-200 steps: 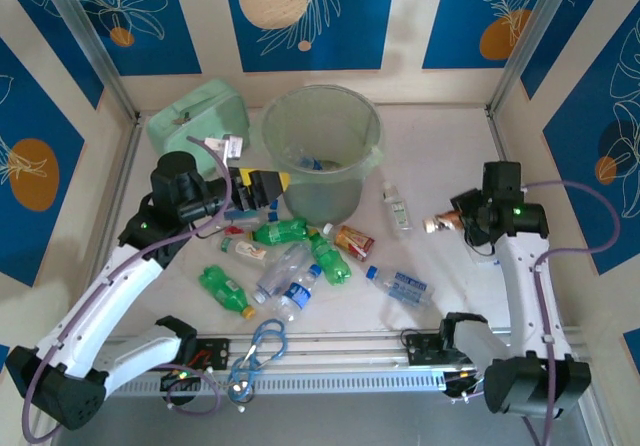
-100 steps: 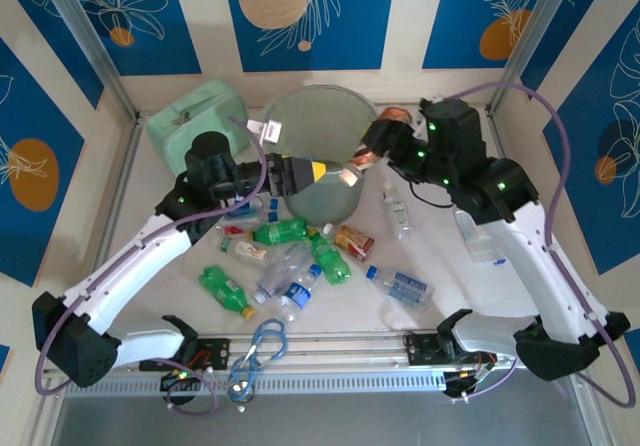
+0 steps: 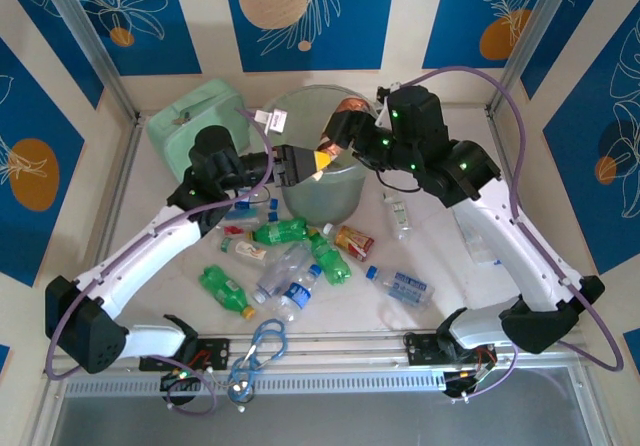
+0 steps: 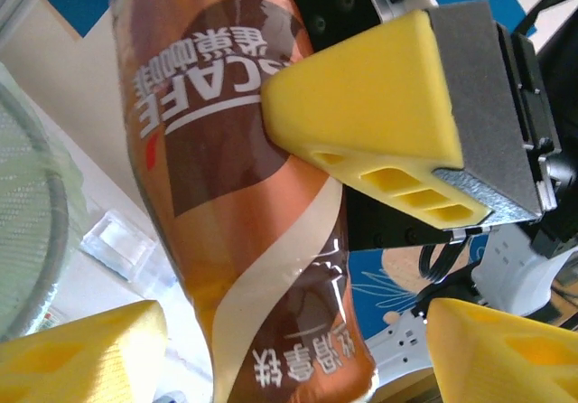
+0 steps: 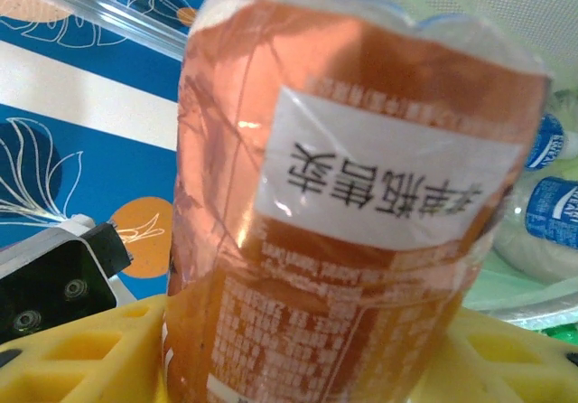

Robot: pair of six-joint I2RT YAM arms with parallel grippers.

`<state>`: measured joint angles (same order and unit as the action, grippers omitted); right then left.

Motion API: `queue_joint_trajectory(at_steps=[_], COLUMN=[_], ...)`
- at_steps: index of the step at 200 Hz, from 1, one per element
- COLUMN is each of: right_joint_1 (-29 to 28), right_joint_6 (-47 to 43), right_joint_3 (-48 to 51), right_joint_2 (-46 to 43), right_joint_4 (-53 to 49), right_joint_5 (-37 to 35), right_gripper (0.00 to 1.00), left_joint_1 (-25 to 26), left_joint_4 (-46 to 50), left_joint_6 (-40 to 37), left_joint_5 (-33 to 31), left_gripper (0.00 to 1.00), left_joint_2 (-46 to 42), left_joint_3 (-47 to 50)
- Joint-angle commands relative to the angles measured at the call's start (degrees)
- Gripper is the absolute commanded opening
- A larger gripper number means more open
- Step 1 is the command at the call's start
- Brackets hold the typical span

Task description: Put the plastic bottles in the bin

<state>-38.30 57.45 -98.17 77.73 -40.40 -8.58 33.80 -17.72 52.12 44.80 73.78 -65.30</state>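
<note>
A brown coffee-label plastic bottle (image 3: 348,108) hangs over the rim of the bin (image 3: 325,198), a round pale-green bucket at the back centre. My right gripper (image 3: 350,134) is shut on it, and the bottle (image 5: 361,195) stands between the yellow pads (image 5: 90,353). My left gripper (image 3: 312,162) reaches in from the left at rim height. It is open, its yellow fingers (image 4: 81,353) either side of the bottle's lower end (image 4: 253,240) with gaps showing. Several bottles lie on the table in front of the bin: green ones (image 3: 280,231) (image 3: 225,291) and a clear blue-labelled one (image 3: 400,286).
A mint-green zip case (image 3: 195,116) lies left of the bin. A blue carabiner (image 3: 262,346) rests by the front rail. A small brown bottle (image 3: 355,241) and a clear bottle (image 3: 397,206) lie right of the pile. Blue bottles (image 5: 551,204) lie inside the bin.
The right arm swung in from the right side to above the bin, carrying the brown bottle. The left arm lifted and reached to the bottle, its jaws narrowing around it.
</note>
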Motion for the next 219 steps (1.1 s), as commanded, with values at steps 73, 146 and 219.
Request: queue_joint_trajectory(at_steps=[73,146,219], right_joint_1=[-0.3,16.0,30.7], right_joint_6=[2.1,3.1,1.9], right_joint_3=[0.0,1.6,19.3], right_joint_2=[0.4,-5.0,-20.8], right_joint_4=[2.4,-14.4,-19.0], right_joint_5=[1.4,1.1,7.0], right_gripper=[0.65,0.9,0.9], left_joint_1=[0.2,-0.4,-0.6], left_joint_4=[10.3,45.0,60.6], left_joint_6=[-7.6,-28.1,-39.3], left_joint_5=[-3.9,-24.6,-36.3], left_gripper=[0.43,0.4,0.4], left_joint_2=[0.4,5.7,19.3], left_joint_3=[-6.2,-24.3,-38.8])
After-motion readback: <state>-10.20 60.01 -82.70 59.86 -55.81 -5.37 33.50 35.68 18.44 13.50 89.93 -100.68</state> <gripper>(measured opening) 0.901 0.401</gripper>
